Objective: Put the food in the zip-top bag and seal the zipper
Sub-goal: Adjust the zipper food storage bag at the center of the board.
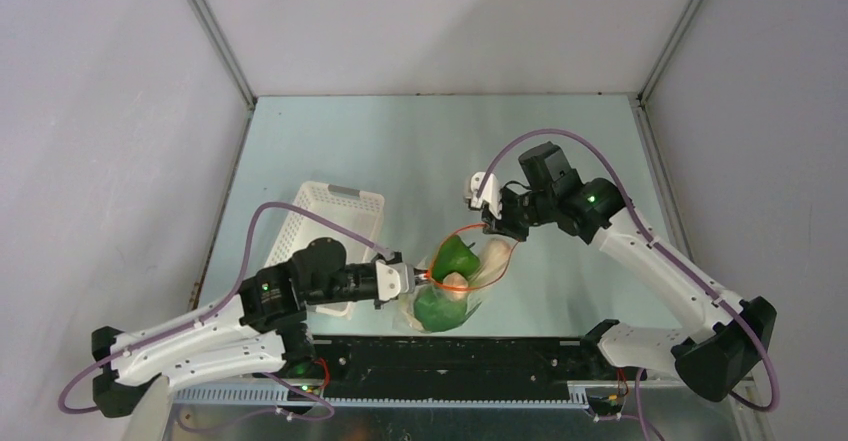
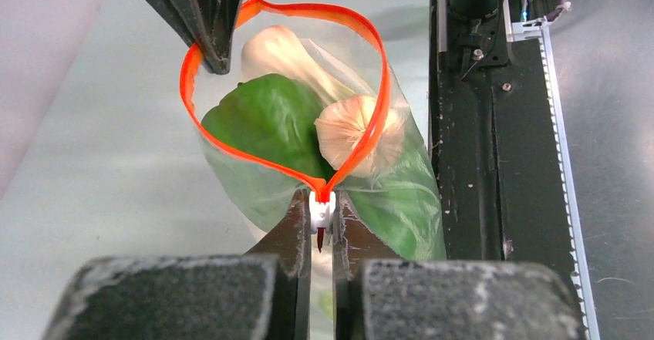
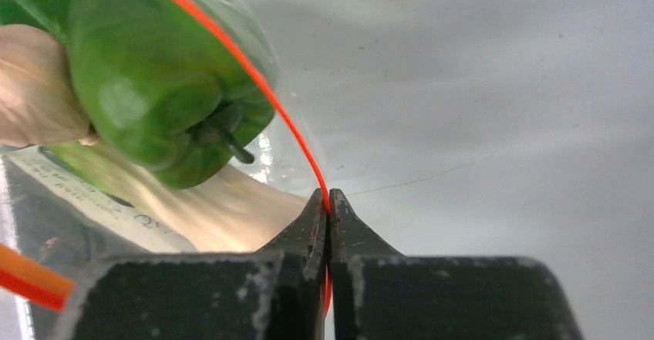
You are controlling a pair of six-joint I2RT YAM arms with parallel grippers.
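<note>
Fingers of the left gripper (image 2: 320,218) are pinched together on the small white end of the zipper (image 2: 376,85), low in the centre of the left wrist view. The right gripper (image 3: 329,201) is clamped on the far side of the same red-orange strip, and the mouth forms an open loop. Between them, at lower centre of the overhead frame, the clear bag (image 1: 497,259) holds a green pepper (image 3: 154,85), a pale bulb (image 2: 351,128) and leafy greens (image 2: 405,201). A white basket (image 1: 335,211) lies on the table (image 1: 420,141) to its left.

Overhead and close wrist views share the bag (image 2: 409,193).
</note>
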